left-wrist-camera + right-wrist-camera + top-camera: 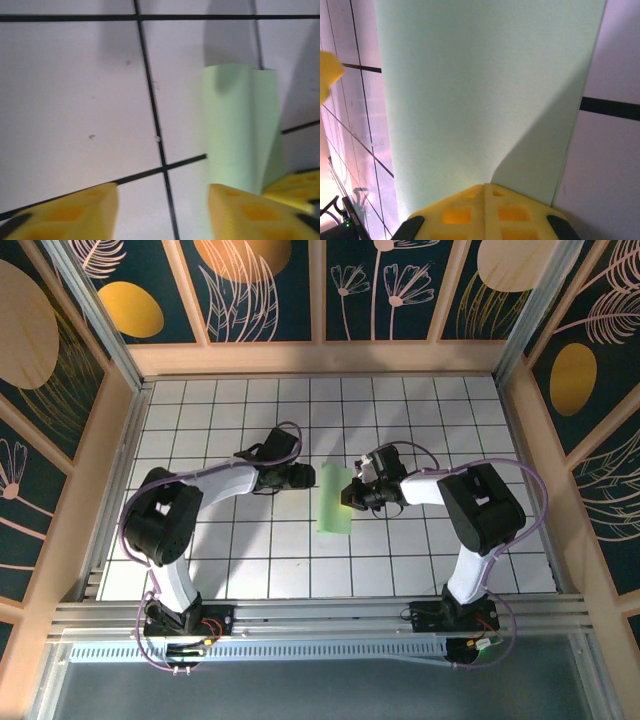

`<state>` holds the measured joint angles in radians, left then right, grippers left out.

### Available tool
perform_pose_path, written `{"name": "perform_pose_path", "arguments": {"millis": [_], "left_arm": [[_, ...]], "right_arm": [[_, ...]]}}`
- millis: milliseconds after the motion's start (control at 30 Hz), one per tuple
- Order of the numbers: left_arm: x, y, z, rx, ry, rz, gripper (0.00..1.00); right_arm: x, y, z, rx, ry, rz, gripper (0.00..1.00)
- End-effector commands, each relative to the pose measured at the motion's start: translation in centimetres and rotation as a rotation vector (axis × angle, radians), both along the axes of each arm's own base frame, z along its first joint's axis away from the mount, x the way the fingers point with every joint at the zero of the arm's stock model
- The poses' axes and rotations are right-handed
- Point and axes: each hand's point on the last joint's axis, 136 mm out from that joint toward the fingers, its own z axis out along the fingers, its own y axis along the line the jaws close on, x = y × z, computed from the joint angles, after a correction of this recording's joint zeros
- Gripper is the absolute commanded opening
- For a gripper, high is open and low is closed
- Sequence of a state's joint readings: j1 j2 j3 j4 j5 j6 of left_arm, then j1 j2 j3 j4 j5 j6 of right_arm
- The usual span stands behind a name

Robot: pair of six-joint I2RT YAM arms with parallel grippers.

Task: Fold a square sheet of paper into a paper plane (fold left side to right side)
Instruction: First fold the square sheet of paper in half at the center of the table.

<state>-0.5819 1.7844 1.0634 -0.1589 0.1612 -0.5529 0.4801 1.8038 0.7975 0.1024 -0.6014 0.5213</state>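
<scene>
The square sheet of paper [333, 498] lies at mid-table, light green and doubled over into a narrow upright strip about one tile wide. In the left wrist view the paper [240, 130] bulges upward rather than lying flat. My right gripper [353, 494] is shut, with its joined tips [485, 187] down on the paper [480, 90] near its right edge. My left gripper [306, 476] stands open just left of the strip, low over the tiles. In its own view the left gripper [162, 200] has bare table between its fingers, the right finger [250, 215] overlapping the paper's near-left edge.
White gridded table [230, 560] with wooden walls on all but the near side. A metal rail [320, 615] crosses the near edge by the arm bases. The right gripper's yellow finger [295, 182] shows beside the paper in the left wrist view.
</scene>
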Motion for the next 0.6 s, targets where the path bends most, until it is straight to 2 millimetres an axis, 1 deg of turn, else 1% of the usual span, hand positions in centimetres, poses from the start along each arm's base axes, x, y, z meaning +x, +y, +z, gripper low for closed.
{"name": "perform_pose_path", "arguments": {"millis": [0,33,67,133,267,333,433,567], "left_arm": [[-0.5,-1.9,2.1,-0.134,-0.067,-0.065,0.37],[-0.8,-2.7,2.8,-0.184,-0.075,-0.094,0.33],[-1.5,-2.9,2.4,-0.211,-0.058,-0.115,0.29],[-2.5,-4.0,2.6,-0.285,-0.037,-0.167,0.21],[-3.7,-5.2,2.2,-0.356,-0.005,-0.217,0.12],[-4.0,-5.5,1.6,-0.381,0.011,-0.222,0.09],[-4.6,-5.9,0.3,-0.403,0.055,-0.234,0.07],[-5.0,-6.3,-0.3,-0.439,0.061,-0.241,0.05]], "right_arm": [[-2.6,-2.7,-4.6,-0.144,0.109,-0.017,0.0],[-2.6,-2.7,-4.7,-0.145,0.111,-0.018,0.0],[-2.6,-2.7,-4.7,-0.144,0.112,-0.018,0.0],[-2.7,-2.7,-4.8,-0.146,0.113,-0.018,0.0],[-2.6,-2.7,-4.8,-0.148,0.113,-0.02,0.0],[-2.6,-2.7,-4.9,-0.147,0.113,-0.023,0.0],[-2.9,-2.9,-5.2,-0.15,0.122,-0.023,0.0],[-3.0,-2.9,-5.4,-0.154,0.125,-0.023,0.0]]}}
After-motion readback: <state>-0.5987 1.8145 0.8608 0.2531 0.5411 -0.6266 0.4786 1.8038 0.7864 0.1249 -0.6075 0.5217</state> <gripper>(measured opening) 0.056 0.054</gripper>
